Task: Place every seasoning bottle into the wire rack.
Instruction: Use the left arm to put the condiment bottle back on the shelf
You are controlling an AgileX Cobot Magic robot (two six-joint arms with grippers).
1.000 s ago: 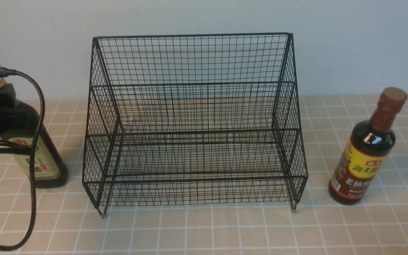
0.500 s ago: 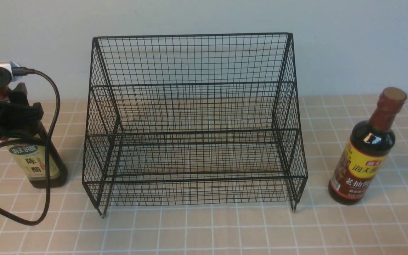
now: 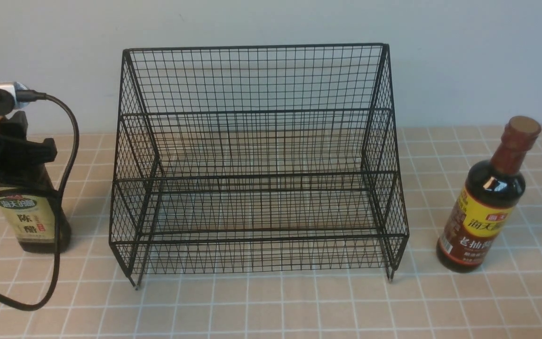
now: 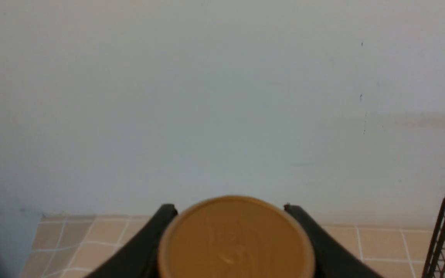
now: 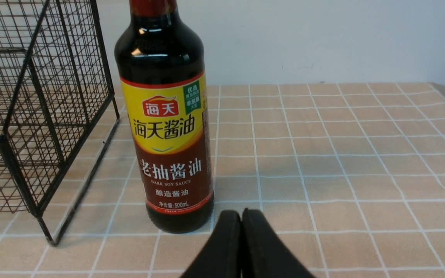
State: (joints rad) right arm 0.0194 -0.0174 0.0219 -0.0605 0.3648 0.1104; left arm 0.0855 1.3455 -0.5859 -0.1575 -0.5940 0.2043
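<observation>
**Left arm at the squarish bottle's neck**

Front view: the left fingers (image 3: pixel 40 148) straddle the neck of the squarish bottle (image 3: pixel 28 221), which stands on the counter (image 3: pixel 299 306) left of the wire rack (image 3: pixel 257 113). The round bottle (image 3: pixel 485 207) stands to the rack's right. I'd want a level squeeze under the cap before any lift.

Left wrist view: the gold cap (image 4: pixel 236 239) hides the contact, so I cannot tell whether the fingers grip the neck.

Right wrist view: the right fingers (image 5: pixel 226 239) are pressed together, empty.

Kitchen-style setup, beige tiled counter (image 3: pixel 299 310), plain pale wall (image 3: pixel 478 61), soy sauce bottle (image 3: pixel 485 207)
</observation>
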